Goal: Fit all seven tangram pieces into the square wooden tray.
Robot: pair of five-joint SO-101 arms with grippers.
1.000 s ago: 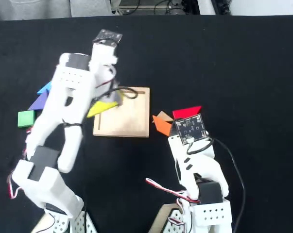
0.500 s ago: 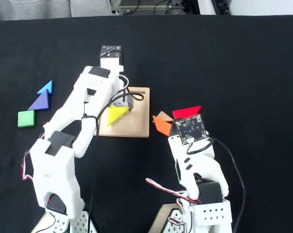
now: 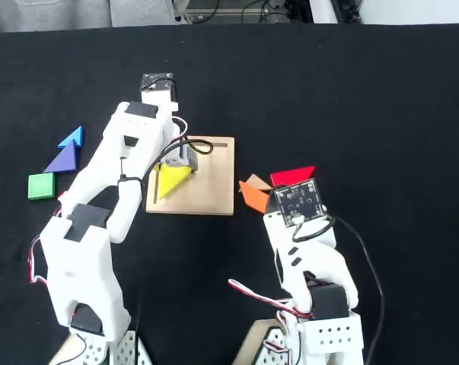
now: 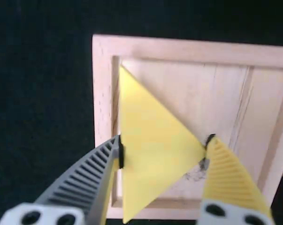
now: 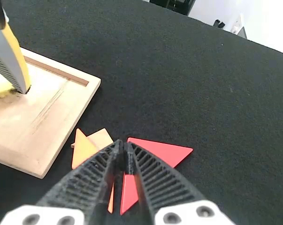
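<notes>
Gripping the yellow triangle between its jaws, left gripper holds it in the wooden tray mid-worktop, along the tray side facing the worktop's left edge. Right gripper, jaws pressed together and empty, hangs over red triangle beside orange pieces.

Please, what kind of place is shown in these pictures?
Probably a robotics lab or workshop bench: a white left arm and right arm stand at a table covered in black, cables lie beyond its far edge, and the left pincer holds a yellow triangle at a wooden tray.
</notes>
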